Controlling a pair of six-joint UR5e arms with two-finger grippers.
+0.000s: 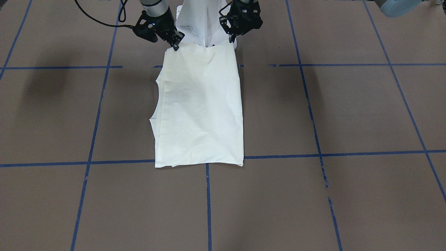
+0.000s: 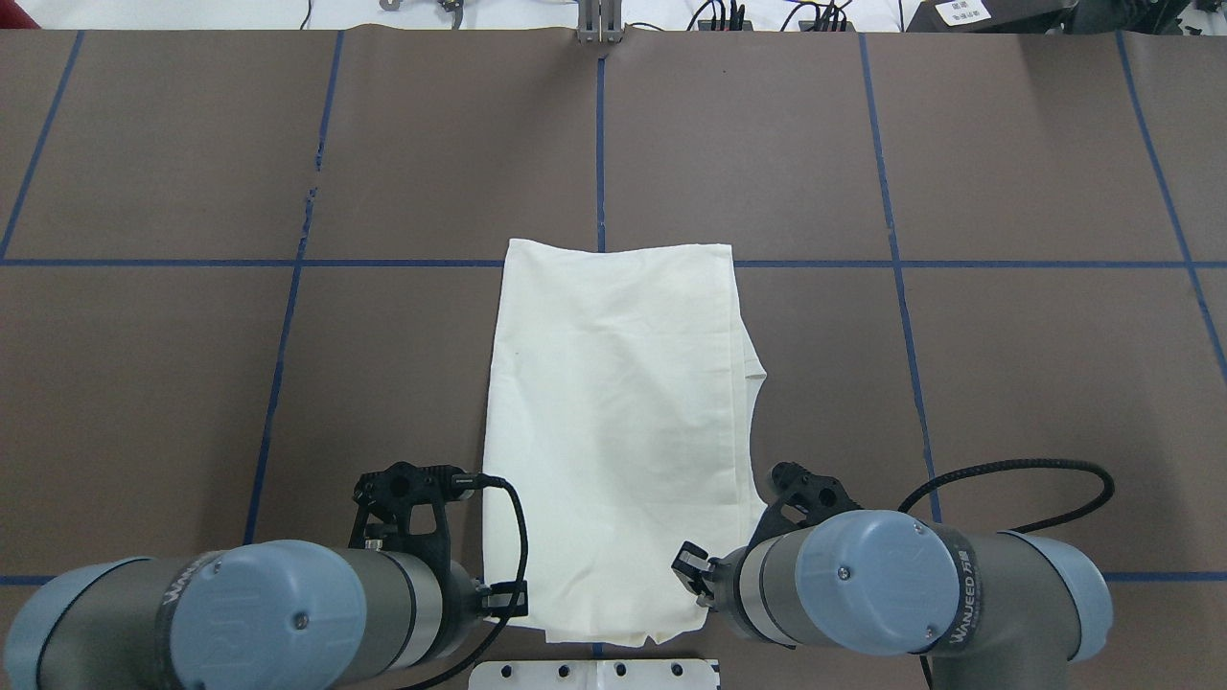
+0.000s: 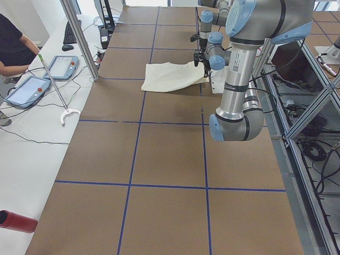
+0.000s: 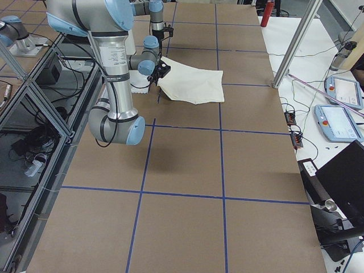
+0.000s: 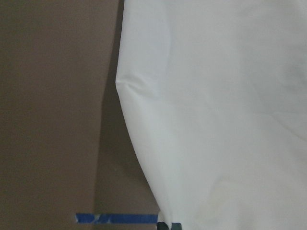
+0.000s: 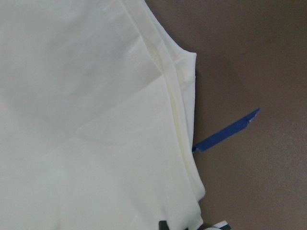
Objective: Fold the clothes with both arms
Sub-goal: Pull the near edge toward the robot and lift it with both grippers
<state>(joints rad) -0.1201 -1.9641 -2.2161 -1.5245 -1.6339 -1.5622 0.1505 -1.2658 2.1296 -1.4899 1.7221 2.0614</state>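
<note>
The clothes are one cream-white shirt [image 1: 200, 108], folded into a long rectangle with its plain side up, lying mid-table [image 2: 613, 402]. No print shows. Its edge nearest the robot is raised a little off the table [image 4: 170, 77]. My left gripper [image 1: 231, 40] is shut on one corner of that edge. My right gripper [image 1: 175, 44] is shut on the other corner. In the overhead view both arms cover most of the two grippers. Each wrist view is mostly filled with cloth [image 5: 216, 120] [image 6: 86, 120], and only dark fingertip edges show at the bottom.
The white pedestal base [image 1: 198, 24] stands right behind the shirt's near edge. Blue tape lines [image 1: 208, 205] grid the brown table. Beyond the far edge, a side bench holds teach pendants [image 3: 29, 87], a red bottle [image 3: 16, 220] and a person's arm.
</note>
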